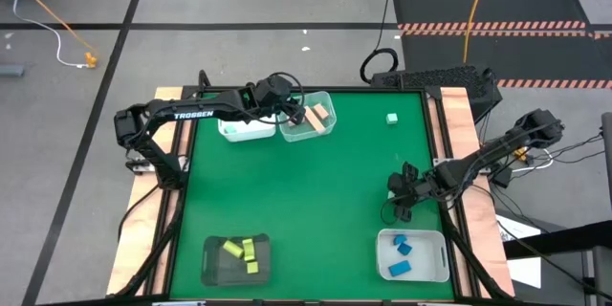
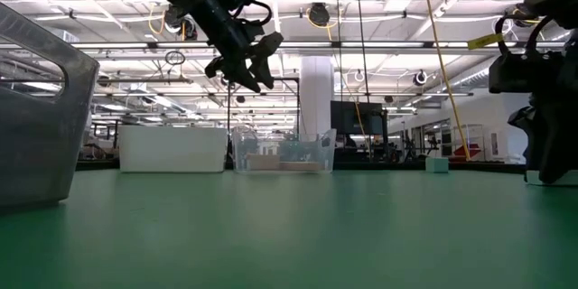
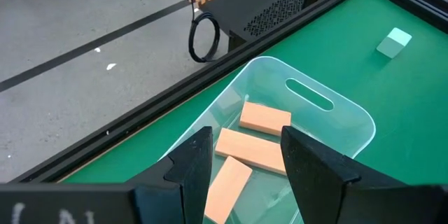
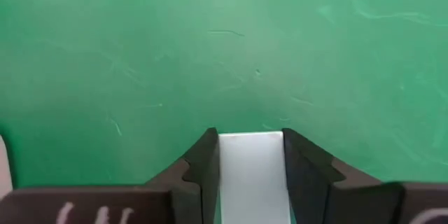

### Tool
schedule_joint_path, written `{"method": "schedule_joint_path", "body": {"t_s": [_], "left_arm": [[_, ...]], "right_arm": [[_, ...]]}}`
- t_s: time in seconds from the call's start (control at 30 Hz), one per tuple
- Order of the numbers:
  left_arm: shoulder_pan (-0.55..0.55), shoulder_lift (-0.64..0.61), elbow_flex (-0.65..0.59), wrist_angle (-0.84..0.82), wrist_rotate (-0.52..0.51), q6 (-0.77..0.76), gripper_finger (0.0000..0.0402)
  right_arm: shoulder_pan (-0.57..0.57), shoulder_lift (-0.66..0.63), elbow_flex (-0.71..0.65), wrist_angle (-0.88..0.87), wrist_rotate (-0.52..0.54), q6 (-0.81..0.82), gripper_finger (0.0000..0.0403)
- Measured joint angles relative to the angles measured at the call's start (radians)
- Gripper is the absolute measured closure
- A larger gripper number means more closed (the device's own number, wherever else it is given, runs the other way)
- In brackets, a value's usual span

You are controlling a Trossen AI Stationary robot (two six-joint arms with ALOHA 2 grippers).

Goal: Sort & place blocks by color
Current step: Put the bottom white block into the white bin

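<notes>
Below my spread left gripper (image 3: 245,157) three tan blocks (image 3: 253,148) lie binned; next, the lone mint block (image 1: 392,119) needs fetching.

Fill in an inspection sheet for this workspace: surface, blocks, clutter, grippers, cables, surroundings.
Surface: green mat, marked by faint scuffs in the right wrist view.
Job's things: tan blocks in the clear bin; yellow-green blocks in the dark bin; blue blocks in the white bin; one mint block loose on the mat near the far right corner; another white bin beside the clear one.
Clutter: nothing seen.
Grippers: left gripper open, above the clear bin; right gripper closed on a pale block, low near the mat's right edge, above the white bin of blue blocks.
Cables: black coil and orange cord on the floor.
Surroundings: grey floor, striped black mats.
</notes>
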Motion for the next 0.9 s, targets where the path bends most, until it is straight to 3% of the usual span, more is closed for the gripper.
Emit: {"method": "schedule_joint_path", "body": {"t_s": [0.13, 0.23, 0.37, 0.5, 0.6, 0.77, 0.9], "left_arm": [[0.0, 0.0, 0.0, 0.003, 0.0, 0.0, 0.0231], [-0.001, 0.0, 0.0, 0.019, 0.01, -0.001, 0.0231], [-0.001, 0.0, 0.0, 0.09, 0.161, 0.005, 0.0231], [-0.007, 0.0, 0.0, 0.209, 0.384, -0.028, 0.0231], [-0.022, 0.0, 0.0, 0.307, 0.496, -0.047, 0.0231], [-0.059, 0.0, 0.0, 0.414, 0.53, 0.0, 0.0231], [-0.095, 0.0, 0.0, 0.462, 0.5, 0.124, 0.0231]], "right_arm": [[-0.02, -0.032, 0.009, 0.004, 0.034, 0.027, 0.0296], [-0.05, -0.072, 0.035, 0.029, 0.14, -0.005, 0.0296], [-0.108, -0.125, 0.051, 0.166, 0.249, -0.104, 0.0296], [-0.184, -0.164, 0.052, 0.381, 0.351, -0.276, 0.0296], [-0.253, -0.17, 0.052, 0.576, 0.403, -0.444, 0.0296], [-0.368, -0.148, 0.052, 1.001, 0.41, -0.648, 0.0296], [-0.443, -0.108, 0.052, 1.34, 0.351, -0.686, 0.0296]]}}
